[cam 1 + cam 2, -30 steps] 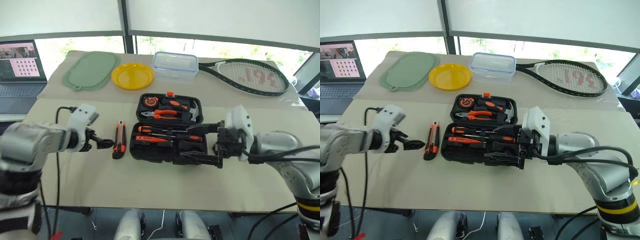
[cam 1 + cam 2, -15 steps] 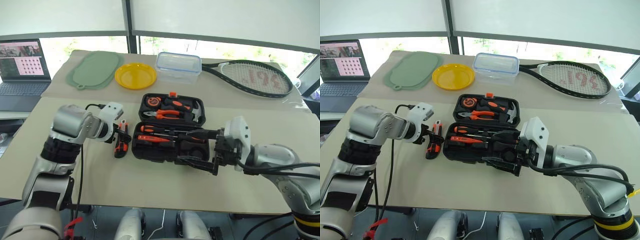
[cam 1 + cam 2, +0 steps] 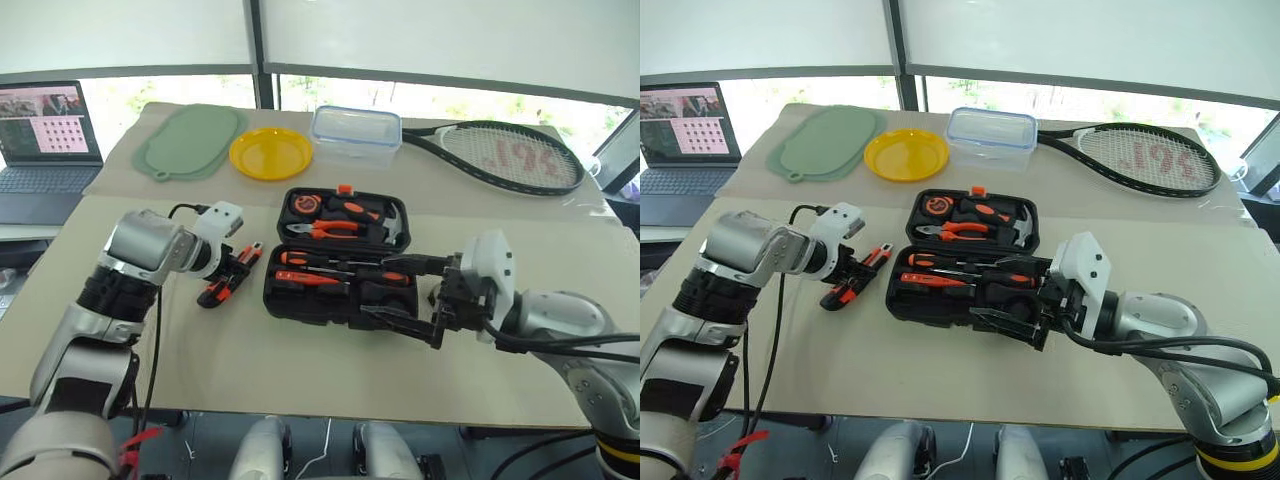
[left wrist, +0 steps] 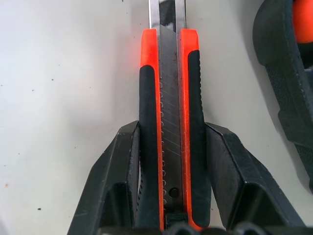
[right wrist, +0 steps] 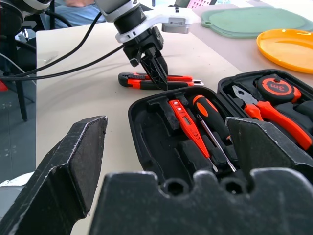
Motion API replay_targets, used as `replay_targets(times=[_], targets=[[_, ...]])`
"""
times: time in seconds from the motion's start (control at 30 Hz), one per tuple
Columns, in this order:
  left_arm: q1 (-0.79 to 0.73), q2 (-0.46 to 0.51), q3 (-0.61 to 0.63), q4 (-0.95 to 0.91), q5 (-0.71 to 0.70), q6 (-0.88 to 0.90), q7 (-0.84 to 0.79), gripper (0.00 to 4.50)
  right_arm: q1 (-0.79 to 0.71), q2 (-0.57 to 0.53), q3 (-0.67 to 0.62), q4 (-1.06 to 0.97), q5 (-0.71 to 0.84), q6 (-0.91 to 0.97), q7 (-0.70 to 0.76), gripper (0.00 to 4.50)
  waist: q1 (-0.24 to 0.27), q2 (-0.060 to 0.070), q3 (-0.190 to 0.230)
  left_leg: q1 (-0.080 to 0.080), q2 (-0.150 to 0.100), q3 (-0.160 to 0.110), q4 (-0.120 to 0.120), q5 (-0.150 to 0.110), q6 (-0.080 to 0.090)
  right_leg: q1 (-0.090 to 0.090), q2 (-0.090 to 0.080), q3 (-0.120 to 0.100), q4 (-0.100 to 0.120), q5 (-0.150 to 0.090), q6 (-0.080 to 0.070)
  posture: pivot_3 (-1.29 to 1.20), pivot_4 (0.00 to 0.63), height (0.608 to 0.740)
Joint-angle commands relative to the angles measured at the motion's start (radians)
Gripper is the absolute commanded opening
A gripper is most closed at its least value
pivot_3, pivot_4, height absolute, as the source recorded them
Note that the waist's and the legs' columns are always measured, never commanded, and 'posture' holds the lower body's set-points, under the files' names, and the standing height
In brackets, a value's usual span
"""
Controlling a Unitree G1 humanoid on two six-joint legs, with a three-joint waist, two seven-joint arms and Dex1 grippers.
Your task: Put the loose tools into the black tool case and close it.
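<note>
My left claw point(image 4: 164, 171) has its two black fingers pressed against the long sides of the utility knife point(image 3: 228, 277), which lies on the counter point(image 3: 300, 370) just left of the open black tool case point(image 3: 335, 290). The knife looks light and rigid, its rubbery black side grips likely giving good purchase; mid-handle, clear of the metal blade end, seems the safest hold. It is slim, orange with black grips and a ridged dark central slider. My right claw point(image 3: 405, 300) hangs wide open and empty over the case's near right corner.
</note>
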Motion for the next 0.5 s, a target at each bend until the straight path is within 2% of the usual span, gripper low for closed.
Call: replay_targets(times=[0.03, 0.1, 0.17, 0.3, 0.4, 0.5], targets=[[0.034, 0.1, -0.018, 0.033, 0.078, -0.268, -0.106, 1.52, 0.005, -0.027, -0.054, -0.033, 0.026, 0.003, 0.003, 4.5, -0.005, 0.0, 0.0, 0.0, 0.001, 0.0, -0.001, 0.0, 0.0, 0.0, 0.001, 0.0, 0.0, 0.0, -0.001, 0.0, 0.15, 0.738], [0.024, 0.138, -0.019, 0.051, 0.116, -0.487, -0.201, 1.52, 0.009, -0.037, -0.068, -0.037, 0.039, 0.012, -0.005, 4.5, -0.006, -0.001, 0.0, 0.0, 0.001, 0.0, -0.002, 0.001, -0.002, -0.001, 0.001, 0.0, 0.001, -0.001, -0.002, 0.0, 0.15, 0.738], [0.003, 0.144, 0.013, 0.041, 0.084, -0.65, -0.349, 1.52, 0.019, -0.047, -0.085, -0.044, 0.055, 0.022, -0.009, 4.5, -0.001, -0.001, 0.001, -0.001, 0.001, 0.0, -0.002, 0.001, -0.002, -0.002, 0.001, -0.001, 0.0, -0.001, -0.003, 0.0, 0.15, 0.738], [-0.056, 0.094, 0.054, -0.005, -0.007, -0.763, -0.569, 1.52, 0.042, -0.066, -0.111, -0.054, 0.072, 0.034, -0.015, 4.5, 0.023, -0.001, 0.001, -0.006, 0.002, 0.0, 0.002, 0.0, 0.0, -0.002, -0.001, -0.004, -0.002, -0.001, -0.001, 0.0, 0.15, 0.738], [-0.088, 0.057, -0.002, -0.032, 0.02, -0.847, -0.691, 1.52, 0.052, -0.072, -0.129, -0.058, 0.083, 0.038, -0.024, 4.5, 0.027, -0.001, 0.001, -0.007, 0.0, 0.001, 0.006, -0.002, 0.003, -0.001, -0.001, -0.003, -0.004, 0.0, 0.001, 0.0, 0.15, 0.738], [-0.125, -0.048, -0.127, -0.074, 0.054, -0.884, -0.799, 1.52, 0.057, -0.061, -0.13, -0.074, 0.09, 0.041, -0.059, 4.5, 0.028, -0.001, 0.001, -0.007, 0.0, 0.002, 0.006, -0.002, 0.004, 0.0, -0.001, -0.002, -0.004, 0.001, 0.002, 0.0, 0.15, 0.738]])
